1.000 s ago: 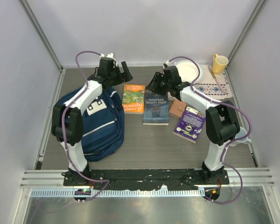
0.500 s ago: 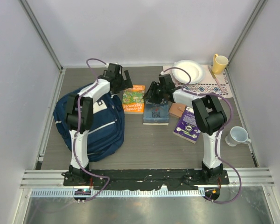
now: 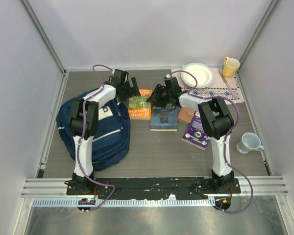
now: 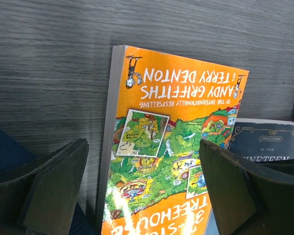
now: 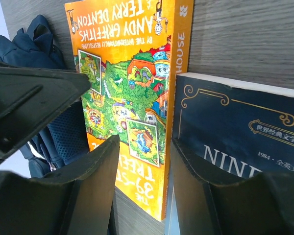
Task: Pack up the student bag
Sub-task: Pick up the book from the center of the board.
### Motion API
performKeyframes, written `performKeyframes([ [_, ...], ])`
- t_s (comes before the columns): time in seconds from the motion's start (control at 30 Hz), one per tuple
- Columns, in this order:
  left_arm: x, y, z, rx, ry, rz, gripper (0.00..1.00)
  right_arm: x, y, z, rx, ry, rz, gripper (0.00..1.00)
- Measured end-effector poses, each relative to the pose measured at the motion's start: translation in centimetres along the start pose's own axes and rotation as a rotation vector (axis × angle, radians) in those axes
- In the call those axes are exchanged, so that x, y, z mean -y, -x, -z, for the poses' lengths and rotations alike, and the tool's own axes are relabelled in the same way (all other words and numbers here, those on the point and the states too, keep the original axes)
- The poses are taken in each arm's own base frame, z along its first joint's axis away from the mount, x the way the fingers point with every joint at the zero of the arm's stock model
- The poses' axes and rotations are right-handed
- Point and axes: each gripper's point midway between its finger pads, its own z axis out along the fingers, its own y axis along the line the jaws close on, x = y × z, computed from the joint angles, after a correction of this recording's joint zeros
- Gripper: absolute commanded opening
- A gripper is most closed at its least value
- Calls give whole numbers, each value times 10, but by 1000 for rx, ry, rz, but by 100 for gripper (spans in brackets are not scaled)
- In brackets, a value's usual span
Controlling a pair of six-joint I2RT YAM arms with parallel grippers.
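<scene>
The navy student bag [image 3: 95, 128] lies at the left of the table; a bit of it shows in the left wrist view [image 4: 4, 152] and the right wrist view [image 5: 35, 43]. Just right of it an orange picture book [image 3: 140, 104] lies flat. My left gripper [image 3: 131, 88] hangs low over it, open wide, the fingers either side of the cover [image 4: 171, 147]. My right gripper [image 3: 159, 94] comes from the other side, half open [image 5: 144, 183], one finger [image 5: 95, 181] over the orange cover [image 5: 132, 98], the other over the edge of a navy book [image 5: 235, 142]. Neither holds anything.
The navy book [image 3: 163, 115] lies beside the orange one, then a brown wallet [image 3: 187, 115] and a purple book [image 3: 198, 131]. At the back right are a white plate [image 3: 198, 74], a patterned mat [image 3: 216, 91] and a yellow mug [image 3: 230, 66]. A white mug [image 3: 249, 142] stands at right.
Both grippers came down onto the orange book: the left one moved almost straight down, the right one moved left and lower. The books have not shifted.
</scene>
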Motion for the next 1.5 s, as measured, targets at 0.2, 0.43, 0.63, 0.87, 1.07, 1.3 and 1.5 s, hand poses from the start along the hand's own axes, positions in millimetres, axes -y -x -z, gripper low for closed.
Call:
performKeyframes([
  [0.2, 3, -12, -8, -49, -36, -2, 88, -6, 0, -6, -5, 4, 5, 51],
  [0.43, -5, -12, -8, -66, -48, -1, 50, -7, -1, -9, -13, 0, 3, 51],
  [0.63, -14, -10, -8, -69, -49, 21, 27, -7, -1, -9, -16, 0, 1, 52],
  [0.87, -11, -1, -6, -48, -75, 28, 23, -7, 0, -9, -16, 0, 0, 54],
  [1.07, -7, 2, -7, -35, -110, 23, 36, -7, 0, -9, -16, 1, -1, 54],
  [1.3, -4, 4, -7, -34, -147, 22, 1, -7, 0, -9, -16, 1, -2, 55],
  [1.5, 2, 9, -5, -22, -186, 16, 38, -7, 1, -9, -15, -1, -3, 56],
])
